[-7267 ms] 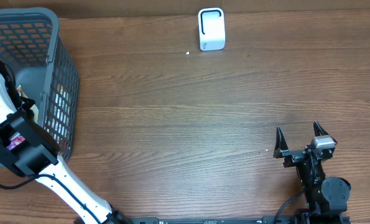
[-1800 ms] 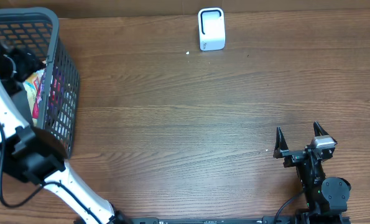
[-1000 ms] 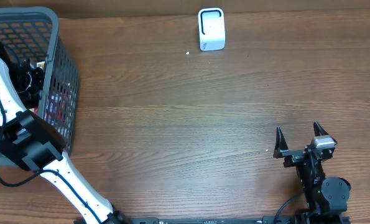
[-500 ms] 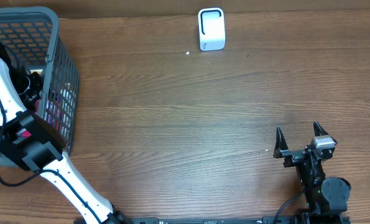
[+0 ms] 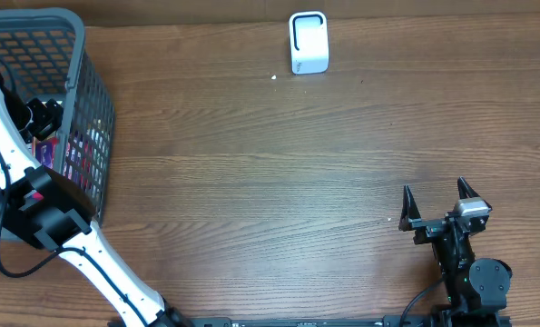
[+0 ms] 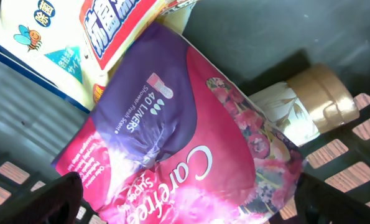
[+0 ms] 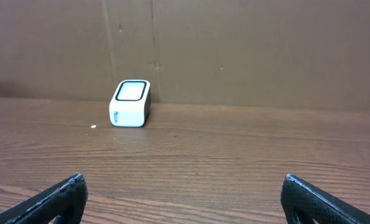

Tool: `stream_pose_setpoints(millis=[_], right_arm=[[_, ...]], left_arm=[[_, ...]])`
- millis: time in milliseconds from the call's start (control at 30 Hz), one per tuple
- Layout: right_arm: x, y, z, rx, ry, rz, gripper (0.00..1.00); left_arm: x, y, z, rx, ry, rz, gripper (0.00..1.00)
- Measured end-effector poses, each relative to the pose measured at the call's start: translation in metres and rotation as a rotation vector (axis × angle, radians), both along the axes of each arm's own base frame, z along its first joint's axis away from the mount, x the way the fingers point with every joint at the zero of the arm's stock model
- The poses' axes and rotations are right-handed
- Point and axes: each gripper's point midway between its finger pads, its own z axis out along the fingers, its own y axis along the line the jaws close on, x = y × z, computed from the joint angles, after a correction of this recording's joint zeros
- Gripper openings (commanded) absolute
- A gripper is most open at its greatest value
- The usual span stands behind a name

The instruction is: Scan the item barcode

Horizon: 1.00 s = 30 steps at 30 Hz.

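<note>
in the basket (image 5: 95,109), left jaws now wide above liner pack (image 6: 185,162), right jaws wide, unmoved

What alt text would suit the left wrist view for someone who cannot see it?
A pink and purple Carefree liners packet fills the frame, lying in a grey basket. A gold-capped bottle lies beside it; the left gripper is open, fingertips at the bottom corners.

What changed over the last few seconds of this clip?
The left gripper rose a little and moved across the basket and now hangs open over the pink packet, gripping nothing. The right gripper, open, and the white scanner have not moved.
</note>
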Motion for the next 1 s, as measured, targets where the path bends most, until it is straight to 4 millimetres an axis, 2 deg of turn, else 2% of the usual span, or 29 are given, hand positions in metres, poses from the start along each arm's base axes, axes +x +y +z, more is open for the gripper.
stream_pose_setpoints(millis=[100,300,400,467,500,533,600,633,1000], right_arm=[[0.000,0.000,0.000,0.000,0.000,0.000,1.00],[0.000,0.000,0.000,0.000,0.000,0.000,1.00],[0.000,0.000,0.000,0.000,0.000,0.000,1.00],[0.000,0.000,0.000,0.000,0.000,0.000,1.00],[0.000,0.000,0.000,0.000,0.000,0.000,1.00],[0.000,0.000,0.000,0.000,0.000,0.000,1.00],[0.000,0.000,0.000,0.000,0.000,0.000,1.00],[0.000,0.000,0.000,0.000,0.000,0.000,1.00],[0.000,0.000,0.000,0.000,0.000,0.000,1.00]], left_arm=[[-0.001,-0.002,-0.008,-0.013,0.013,0.002,1.00],[-0.009,-0.010,-0.041,-0.071,0.071,0.004,0.99],[-0.010,-0.010,-0.051,-0.072,0.078,0.005,0.92],[-0.010,-0.010,-0.053,-0.071,0.080,0.006,0.77],[-0.010,-0.009,-0.054,-0.069,0.082,0.007,0.65],[-0.010,-0.009,-0.054,-0.069,0.083,0.007,0.44],[-0.012,-0.009,-0.055,-0.066,0.091,0.004,0.11],[-0.013,-0.008,-0.055,-0.061,0.096,0.003,0.04],[-0.020,-0.003,-0.050,-0.027,0.129,0.016,0.04]])
